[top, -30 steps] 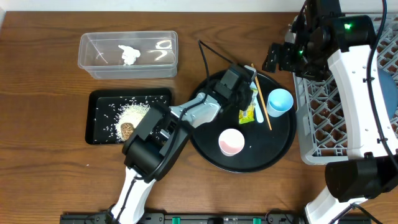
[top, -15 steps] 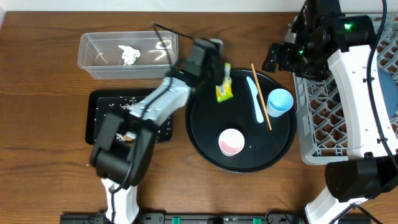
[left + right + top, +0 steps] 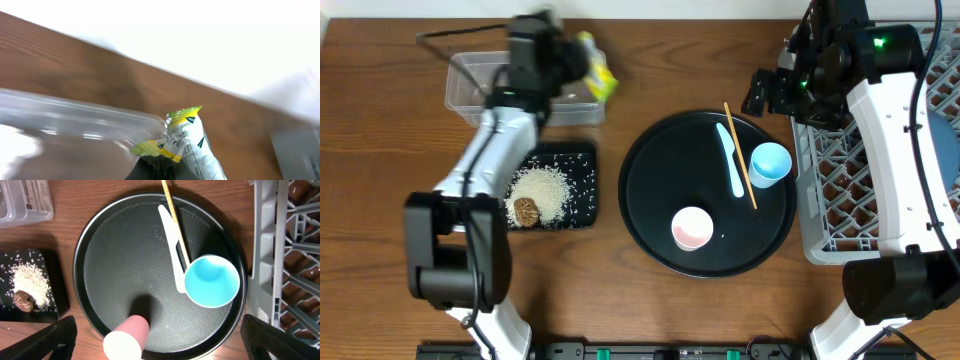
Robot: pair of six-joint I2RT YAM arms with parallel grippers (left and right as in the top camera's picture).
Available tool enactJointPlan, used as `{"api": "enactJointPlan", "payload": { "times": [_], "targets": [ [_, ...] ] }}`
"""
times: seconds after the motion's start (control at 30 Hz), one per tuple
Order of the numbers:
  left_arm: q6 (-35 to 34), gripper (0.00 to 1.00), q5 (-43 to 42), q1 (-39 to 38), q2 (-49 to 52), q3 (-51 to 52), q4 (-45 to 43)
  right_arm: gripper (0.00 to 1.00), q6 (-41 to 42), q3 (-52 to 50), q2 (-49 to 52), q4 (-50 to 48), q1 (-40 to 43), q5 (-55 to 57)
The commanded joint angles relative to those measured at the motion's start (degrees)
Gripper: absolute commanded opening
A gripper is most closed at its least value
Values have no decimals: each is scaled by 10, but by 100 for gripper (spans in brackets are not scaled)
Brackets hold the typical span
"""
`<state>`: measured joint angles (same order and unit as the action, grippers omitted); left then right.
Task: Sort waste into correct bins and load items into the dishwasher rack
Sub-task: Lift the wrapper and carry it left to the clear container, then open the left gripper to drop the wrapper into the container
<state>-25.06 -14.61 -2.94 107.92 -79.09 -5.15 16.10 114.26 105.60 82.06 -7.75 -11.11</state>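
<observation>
One wrapper (image 3: 598,73) clenched by left gripper (image 3: 577,62) over clear tub's (image 3: 470,98) right edge; right gripper (image 3: 772,92) released beside rack (image 3: 838,185).

tub (image 3: 465,95) behind the small tray (image 3: 585,212) holding rice (image 3: 542,188); rightward the large tray (image 3: 655,190), then the rack (image 3: 830,190).

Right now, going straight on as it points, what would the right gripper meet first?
The right gripper would likely meet the round black tray's bare floor, close beside the pink cup; depth unclear.
</observation>
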Motion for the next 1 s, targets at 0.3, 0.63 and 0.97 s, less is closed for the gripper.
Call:
{"api": "enactJointPlan", "payload": {
  "times": [0.3,0.63,0.97],
  "targets": [
    [-47,17,20,81,47,1,-78,99,-3,0,0,0,-3,-3],
    [-47,42,31,90,50,1,-74,99,-3,0,0,0,-3,-3],
    [-59,65,-14,90,35,1,-53,99,-3,0,0,0,-3,-3]
  ]
}}
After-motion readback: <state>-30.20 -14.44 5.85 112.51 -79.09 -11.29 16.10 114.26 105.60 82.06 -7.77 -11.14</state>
